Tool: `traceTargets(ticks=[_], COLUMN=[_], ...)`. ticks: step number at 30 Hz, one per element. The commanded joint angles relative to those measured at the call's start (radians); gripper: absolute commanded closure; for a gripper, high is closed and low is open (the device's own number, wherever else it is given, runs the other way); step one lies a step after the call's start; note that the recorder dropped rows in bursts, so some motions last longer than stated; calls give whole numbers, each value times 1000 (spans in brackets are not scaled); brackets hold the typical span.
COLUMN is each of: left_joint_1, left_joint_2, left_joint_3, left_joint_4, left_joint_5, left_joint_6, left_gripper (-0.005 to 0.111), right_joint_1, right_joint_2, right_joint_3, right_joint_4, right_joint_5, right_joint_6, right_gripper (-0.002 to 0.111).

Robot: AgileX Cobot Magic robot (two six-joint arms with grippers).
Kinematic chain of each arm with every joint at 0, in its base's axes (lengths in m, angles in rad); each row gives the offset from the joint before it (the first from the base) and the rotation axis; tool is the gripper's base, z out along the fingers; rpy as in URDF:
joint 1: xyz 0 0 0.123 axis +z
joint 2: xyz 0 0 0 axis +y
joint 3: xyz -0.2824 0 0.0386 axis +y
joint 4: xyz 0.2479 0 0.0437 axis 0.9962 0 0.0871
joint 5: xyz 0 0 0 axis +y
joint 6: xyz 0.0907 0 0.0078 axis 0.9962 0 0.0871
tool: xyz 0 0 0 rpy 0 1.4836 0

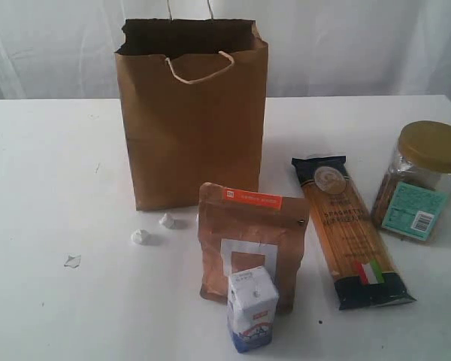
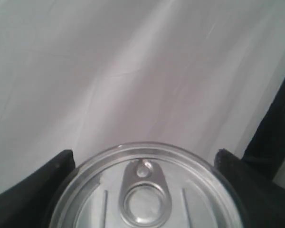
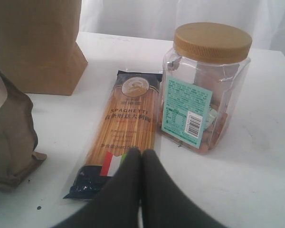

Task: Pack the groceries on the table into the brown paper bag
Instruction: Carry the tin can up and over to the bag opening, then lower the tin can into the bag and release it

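Left claw point(image 2: 143, 156): spread wide, with the dark pull-tab can point(image 2: 145, 199) seated between its jaws, lid toward the camera. White curtain and something black show behind it, so I judge you hold it clear of the tabletop point(image 1: 52, 188).
Right claw point(image 3: 141, 153): pinched closed on nothing, held back from the near end of the spaghetti packet point(image 3: 126, 128).
Step in hand: carrying the can to the brown paper bag point(image 1: 192, 128), by my reading. Neither arm shows in the exterior view, so you cannot tell how near the mouth it is.
Next move: bring the can above the open mouth, lower it inside, and only then let go.
On the tabletop: brown pouch point(image 1: 248, 241) upright, small carton point(image 1: 252, 304) just in front of it, spaghetti flat, gold-lidded jar point(image 1: 421, 180) beside the packet.
Edges: the bag's rim is straight and clean. One cord handle droops over the front face, so come down inside the rim, not across it.
Open room: the left side holds only white scraps point(image 1: 141, 237). The right side is crowded, so keep your right arm back.
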Motion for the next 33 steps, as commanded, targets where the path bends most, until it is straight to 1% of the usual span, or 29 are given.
traceTargets(ticks=[1,4,6,9,12,14,16,19,22,27,33], left_joint_1=[3,3,1,-3,-18,-35,-63,-102,-125,-155,-207], left_joint_2=[57,104,117,125,125,125,125,125,125,125,125], left_joint_3=[-23,-23,-23,-23,-23,-23,-23,-23,-23,-23,-23], left_joint_4=[1,-2,-6,3,23,41,72,100,122,214,230], left_joint_5=[-177,-269,-300,-310,-320,-303,-254,-233,-201,-111,-32], left_joint_6=[-16,-2,0,5,47,54,61,114,142,164,208], left_gripper=[107,107,107,107,107,107,107,107,107,107,107], right_joint_1=[0,0,0,0,0,0,0,0,0,0,0], right_joint_2=[0,0,0,0,0,0,0,0,0,0,0], right_joint_3=[6,6,6,6,6,6,6,6,6,6,6], right_joint_4=[-1,-1,-1,-1,-1,-1,-1,-1,-1,-1,-1], right_joint_5=[-4,-4,-4,-4,-4,-4,-4,-4,-4,-4,-4], right_joint_6=[0,0,0,0,0,0,0,0,0,0,0], right_gripper=[108,108,108,108,108,108,108,108,108,108,108])
